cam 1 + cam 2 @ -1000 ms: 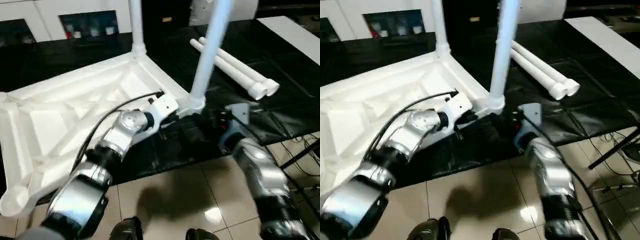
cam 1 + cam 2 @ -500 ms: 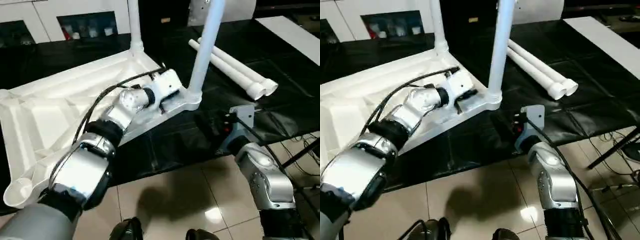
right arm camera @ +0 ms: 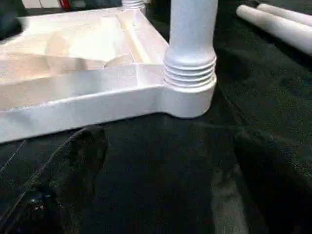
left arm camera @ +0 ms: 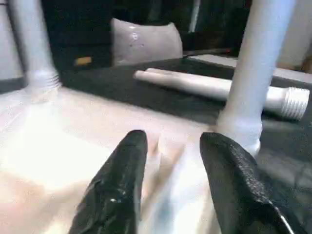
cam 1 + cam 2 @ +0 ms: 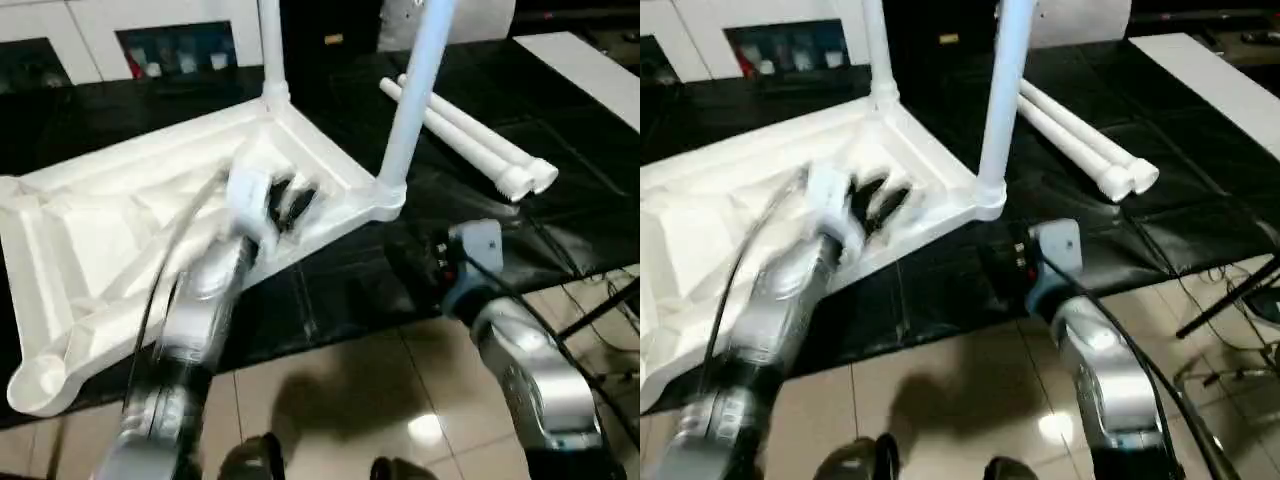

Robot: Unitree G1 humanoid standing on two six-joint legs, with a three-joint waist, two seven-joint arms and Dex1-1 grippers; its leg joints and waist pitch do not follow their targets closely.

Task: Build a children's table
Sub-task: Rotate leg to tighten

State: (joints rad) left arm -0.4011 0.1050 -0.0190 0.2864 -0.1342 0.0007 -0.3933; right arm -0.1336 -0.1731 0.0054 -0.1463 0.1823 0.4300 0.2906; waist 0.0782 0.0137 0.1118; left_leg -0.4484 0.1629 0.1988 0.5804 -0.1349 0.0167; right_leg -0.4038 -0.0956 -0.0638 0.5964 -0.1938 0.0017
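From the head camera I see the left gripper [image 5: 285, 203] parted over the upturned table top [image 5: 90, 235]. On my left wrist, the near upright leg [image 4: 258, 63] stands beyond its fingers [image 4: 122, 185]. On my right wrist, wide-open fingers [image 3: 63, 170] face that leg's socket [image 3: 187, 97].

Black-covered work table [image 5: 500, 240], beige tiled floor [image 5: 340, 400], white glass-door cabinet [image 5: 90, 45]

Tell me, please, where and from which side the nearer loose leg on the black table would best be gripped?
Probably mid-shaft on the nearer loose leg, from above: it lies flat on the black table, touching the second loose leg on its far side, so a side approach looks blocked.
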